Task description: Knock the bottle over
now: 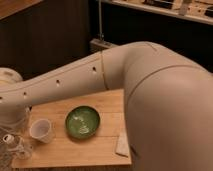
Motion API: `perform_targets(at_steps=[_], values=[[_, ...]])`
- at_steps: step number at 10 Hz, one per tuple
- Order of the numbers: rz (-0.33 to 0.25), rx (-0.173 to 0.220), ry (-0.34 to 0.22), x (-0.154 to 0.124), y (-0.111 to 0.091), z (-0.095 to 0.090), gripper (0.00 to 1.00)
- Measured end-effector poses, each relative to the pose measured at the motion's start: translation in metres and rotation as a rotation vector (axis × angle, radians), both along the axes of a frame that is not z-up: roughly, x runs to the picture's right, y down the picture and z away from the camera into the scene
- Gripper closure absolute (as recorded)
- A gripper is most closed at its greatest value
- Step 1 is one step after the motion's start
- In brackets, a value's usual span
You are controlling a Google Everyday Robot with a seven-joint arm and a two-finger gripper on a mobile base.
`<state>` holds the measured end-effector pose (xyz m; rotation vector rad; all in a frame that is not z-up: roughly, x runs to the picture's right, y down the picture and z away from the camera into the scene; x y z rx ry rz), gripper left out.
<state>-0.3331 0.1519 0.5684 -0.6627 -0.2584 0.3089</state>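
Observation:
The bottle (15, 145) is small and clear, with a round white cap at its left end. It sits at the wooden table's (95, 150) front left corner and looks tilted, with the cap pointing left. My gripper (14, 126) hangs at the end of the long beige arm (75, 82), well above the bottle, left of the whitish cup (41, 130). The arm's wrist hides part of the gripper.
A green bowl (82, 121) stands mid-table, right of the cup. A small pale packet (122, 145) lies by the table's right front edge. The arm's bulky shoulder (170, 115) fills the right side. Dark cabinets and a shelf stand behind.

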Motion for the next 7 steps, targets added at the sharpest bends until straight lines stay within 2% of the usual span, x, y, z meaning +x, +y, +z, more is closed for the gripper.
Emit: perform_targets(at_steps=[1,4,7], values=[[0.06,0.018,-0.067,0.005,-0.004,0.012,1.0],[0.166,-0.015,-0.128,0.005,-0.005,0.025,1.0],[0.223,-0.042,-0.199,-0.004,-0.001,0.034,1.0]])
